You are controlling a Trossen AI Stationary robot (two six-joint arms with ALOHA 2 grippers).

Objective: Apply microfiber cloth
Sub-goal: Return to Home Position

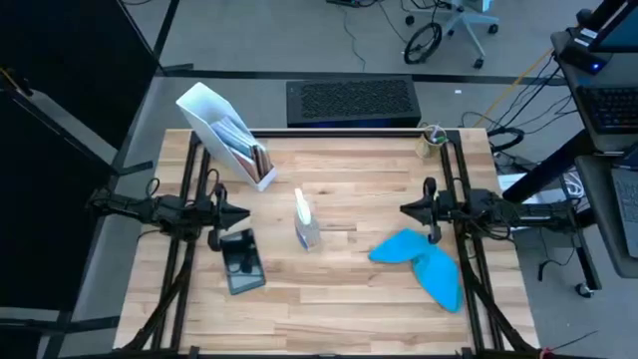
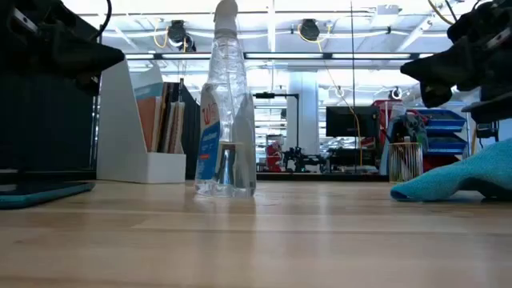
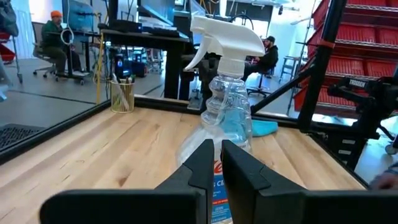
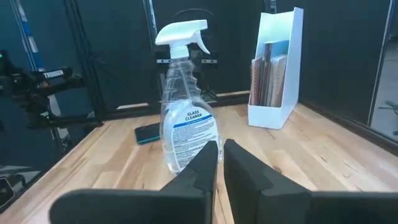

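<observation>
Lying near the right hand (image 1: pixel 406 208) — clenched, raised clear — the microfiber cloth (image 1: pixel 424 264) rests untouched.

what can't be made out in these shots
Cloth: low view, right edge cuts it off; left wrist view, the bottle hides most of it.
Tablet: low view, only a thin side, cut by the left edge; right wrist view, bottle covers one end.
Bottle's head: low view, top edge crops it.
Tablet's face: high view, too small to judge clean.
Left gripper, right gripper: low view, dark shapes cropped at the upper corners.
</observation>
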